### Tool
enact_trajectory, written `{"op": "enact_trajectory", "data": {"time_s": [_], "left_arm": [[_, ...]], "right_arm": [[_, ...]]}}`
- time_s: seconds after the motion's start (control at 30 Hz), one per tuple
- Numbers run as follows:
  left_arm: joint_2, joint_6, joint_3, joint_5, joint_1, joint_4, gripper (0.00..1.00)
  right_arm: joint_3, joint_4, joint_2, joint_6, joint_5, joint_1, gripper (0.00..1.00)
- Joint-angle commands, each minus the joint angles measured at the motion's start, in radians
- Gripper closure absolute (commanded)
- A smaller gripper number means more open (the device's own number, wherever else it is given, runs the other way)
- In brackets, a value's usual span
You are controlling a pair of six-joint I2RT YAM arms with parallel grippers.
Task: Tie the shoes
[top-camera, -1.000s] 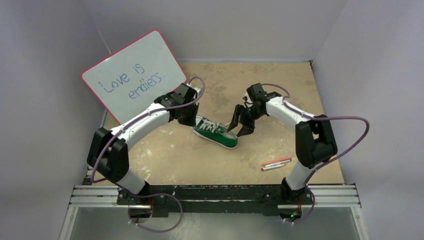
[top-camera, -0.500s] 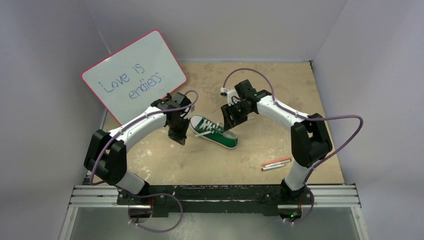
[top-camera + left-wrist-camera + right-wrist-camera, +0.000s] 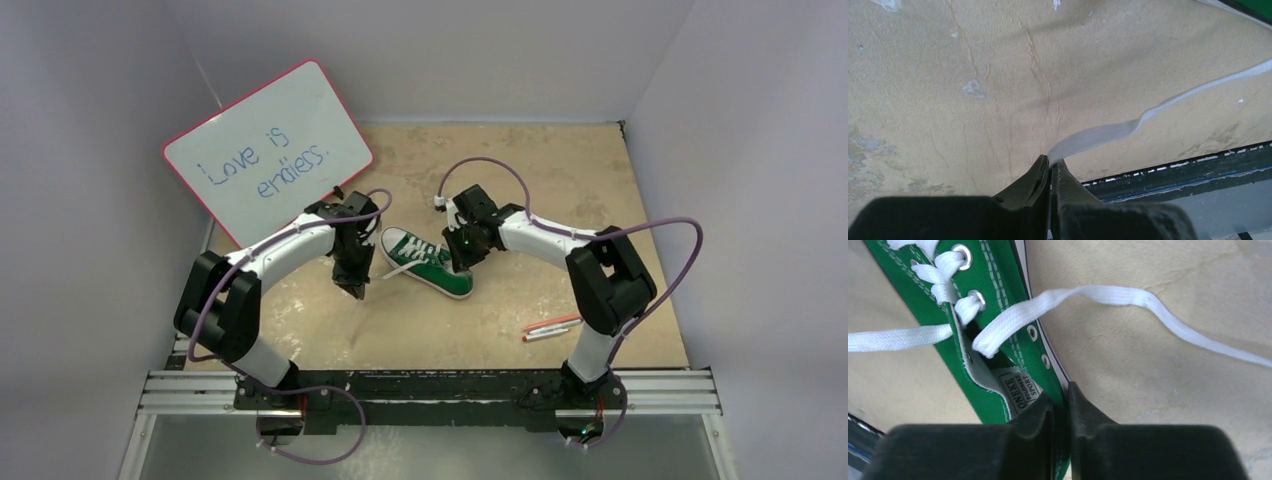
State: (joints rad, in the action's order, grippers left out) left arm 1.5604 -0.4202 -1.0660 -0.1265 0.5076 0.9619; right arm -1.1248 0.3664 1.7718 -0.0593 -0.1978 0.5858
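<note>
Pretty clearly a robotics lab test cell, not anyone's home. A left arm and a right arm are bolted to a metal rail at the near edge of a scuffed tan counter, with purple cables looping off them. Plain pale walls box it in on three sides. A whiteboard leans far left, with markers near right.
</note>
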Motion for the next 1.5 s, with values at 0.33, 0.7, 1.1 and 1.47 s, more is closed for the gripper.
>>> {"op": "enact_trajectory", "data": {"time_s": [0.33,0.7,1.1,1.47], "left_arm": [[0.072,-0.077,-0.023,-0.157,-0.011,-0.233,0.97],[0.015,0.008,-0.003,0.016,-0.015,-0.083,0.71],[-0.086,-0.035,-0.094,0.097,-0.015,-0.226,0.22],[-0.026,0.0,-0.085,0.241,0.012,-0.477,0.14]], "right_arm": [[0.114,-0.058,-0.198,-0.626,0.166,0.025,1.0],[0.21,-0.168,-0.326,-0.559,-0.26,0.036,0.49],[0.001,0.181,-0.455,-0.197,-0.158,-0.283,0.37],[-0.004,0.29,-0.633,-0.073,-0.145,-0.282,0.41]]}}
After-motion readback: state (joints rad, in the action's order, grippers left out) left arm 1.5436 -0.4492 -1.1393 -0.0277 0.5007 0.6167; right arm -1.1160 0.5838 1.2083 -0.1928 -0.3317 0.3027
